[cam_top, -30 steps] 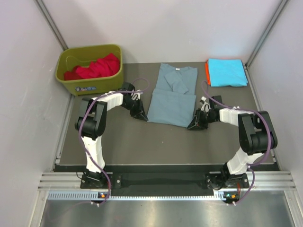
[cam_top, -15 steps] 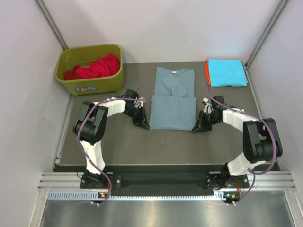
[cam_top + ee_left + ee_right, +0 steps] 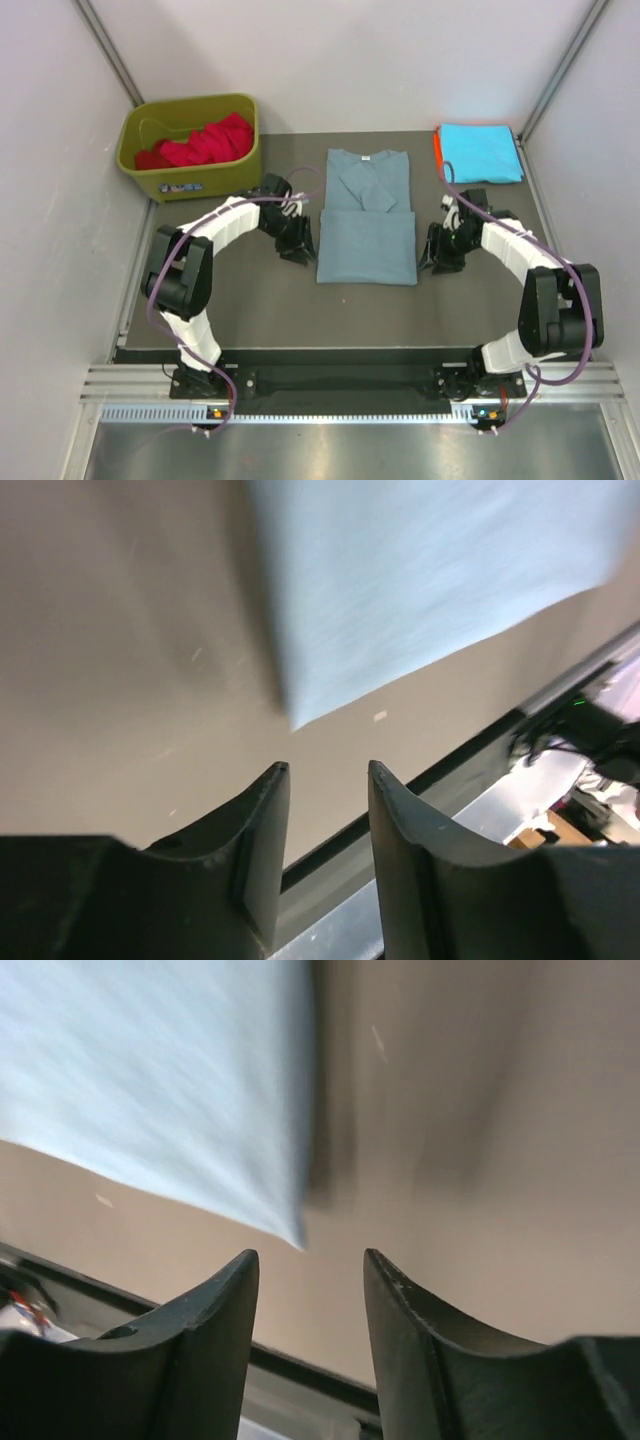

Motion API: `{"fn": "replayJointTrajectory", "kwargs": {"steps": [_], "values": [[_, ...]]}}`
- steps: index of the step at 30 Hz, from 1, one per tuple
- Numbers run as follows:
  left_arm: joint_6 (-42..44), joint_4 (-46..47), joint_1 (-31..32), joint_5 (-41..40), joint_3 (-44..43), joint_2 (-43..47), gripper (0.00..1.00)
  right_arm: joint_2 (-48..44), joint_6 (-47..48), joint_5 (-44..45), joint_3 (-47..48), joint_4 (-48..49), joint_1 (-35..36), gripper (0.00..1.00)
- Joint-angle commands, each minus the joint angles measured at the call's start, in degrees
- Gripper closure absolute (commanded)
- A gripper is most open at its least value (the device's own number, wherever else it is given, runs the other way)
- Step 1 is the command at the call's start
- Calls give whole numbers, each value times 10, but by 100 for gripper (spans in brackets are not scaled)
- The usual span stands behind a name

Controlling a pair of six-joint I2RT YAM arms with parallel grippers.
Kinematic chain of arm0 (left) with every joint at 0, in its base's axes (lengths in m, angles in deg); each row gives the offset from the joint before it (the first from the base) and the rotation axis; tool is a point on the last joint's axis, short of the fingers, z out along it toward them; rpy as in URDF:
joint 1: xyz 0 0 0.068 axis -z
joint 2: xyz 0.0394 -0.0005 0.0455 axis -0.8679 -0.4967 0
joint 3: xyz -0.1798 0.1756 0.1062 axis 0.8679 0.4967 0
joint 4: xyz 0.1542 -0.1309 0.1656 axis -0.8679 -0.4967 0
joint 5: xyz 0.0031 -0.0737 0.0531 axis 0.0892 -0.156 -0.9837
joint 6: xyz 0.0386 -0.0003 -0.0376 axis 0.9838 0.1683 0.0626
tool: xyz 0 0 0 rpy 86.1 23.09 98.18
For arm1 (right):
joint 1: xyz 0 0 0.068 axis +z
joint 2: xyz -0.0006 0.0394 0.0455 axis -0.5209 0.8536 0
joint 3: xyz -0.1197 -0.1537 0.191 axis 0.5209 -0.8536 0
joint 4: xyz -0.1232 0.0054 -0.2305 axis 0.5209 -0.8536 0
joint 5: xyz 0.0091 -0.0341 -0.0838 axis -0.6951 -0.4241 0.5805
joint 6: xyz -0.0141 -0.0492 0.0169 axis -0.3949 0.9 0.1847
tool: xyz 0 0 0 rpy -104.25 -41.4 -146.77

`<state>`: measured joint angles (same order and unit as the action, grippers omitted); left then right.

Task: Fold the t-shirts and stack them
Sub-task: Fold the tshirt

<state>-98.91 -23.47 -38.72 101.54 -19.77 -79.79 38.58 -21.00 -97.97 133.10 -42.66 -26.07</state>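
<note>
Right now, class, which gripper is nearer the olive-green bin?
Left. The left gripper is at the left edge of the grey-blue t-shirt, on the same side as the bin. The right gripper is across that shirt, at its right edge.

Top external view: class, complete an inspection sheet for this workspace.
Surface: dark table mat, flat.
Job's things: grey-blue t-shirt partly folded, centre; cyan t-shirt folded on orange t-shirt, far right; red t-shirts heaped far left.
Clutter: olive bin holding them.
Grippers: left gripper open, empty, left of grey-blue shirt; right gripper open, empty, right of it.
Cables: purple cables along both arms.
Surroundings: pale walls; metal rail, near edge.
</note>
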Motion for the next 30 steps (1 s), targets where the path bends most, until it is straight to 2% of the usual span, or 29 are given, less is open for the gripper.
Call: {"fn": "replayJointTrajectory", "kwargs": {"steps": [1, 3, 4, 5, 7, 11, 14, 18, 22, 26, 30], "values": [[-1, 41, -2, 25, -75, -12, 59, 12, 2, -18, 66, 32, -6, 54], [-45, 115, -3, 60, -93, -41, 64, 39, -28, -87, 73, 92, -6, 59], [-82, 146, -3, 73, -93, -51, 66, 56, -58, -112, 69, 112, -6, 65], [-102, 175, -3, 102, -94, -61, 67, 66, -77, -167, 64, 138, -6, 68], [-147, 245, -2, 118, -96, -92, 67, 81, -118, -213, 45, 197, -4, 74], [-178, 303, -2, 138, -100, -132, 69, 69, -127, -279, -5, 247, 0, 79], [-161, 277, -4, 120, -105, -152, 71, 74, -96, -302, -45, 237, 1, 83], [-99, 220, -5, 85, -122, -141, 72, 103, -56, -269, -88, 236, -17, 86], [-80, 165, -1, 90, -141, -119, 71, 100, -45, -248, -76, 228, -24, 85], [-101, 175, 20, 111, -99, -76, 70, 72, -16, -223, -35, 161, -14, 84], [-147, 224, 51, 140, -68, -74, 70, 71, -50, -249, -11, 175, 25, 81]]}}
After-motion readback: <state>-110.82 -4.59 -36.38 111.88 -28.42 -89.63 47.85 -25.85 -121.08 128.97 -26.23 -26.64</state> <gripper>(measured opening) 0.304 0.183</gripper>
